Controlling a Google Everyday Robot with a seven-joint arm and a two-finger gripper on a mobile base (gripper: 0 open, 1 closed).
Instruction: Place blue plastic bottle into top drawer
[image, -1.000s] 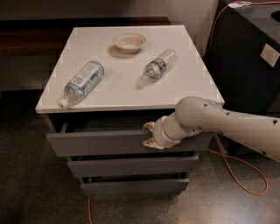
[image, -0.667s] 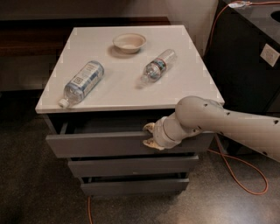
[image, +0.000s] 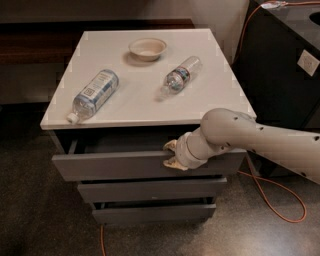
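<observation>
Nearest, below the fingers (image: 170, 145): two lower drawers (image: 150, 190), both standing slightly out. Orange cable (image: 280, 192) loops on the floor to the right. Gripper (image: 171, 155) at the front of the top drawer (image: 115, 165), fingers clamped over its upper edge; drawer pulled partly out, interior mostly hidden under the counter (image: 140, 107) overhang. Arm (image: 260, 142) reaches in from the right, crossing the drawer's right end. Blue plastic bottle (image: 95, 94) lies on its side on the counter, up and left of the fingers, cap toward the front edge. Smaller bottle (image: 181, 76) lies beyond the fingers, well apart from it. Bowl (image: 147, 48) farthest back. Black cabinet (image: 280, 65) at far right.
</observation>
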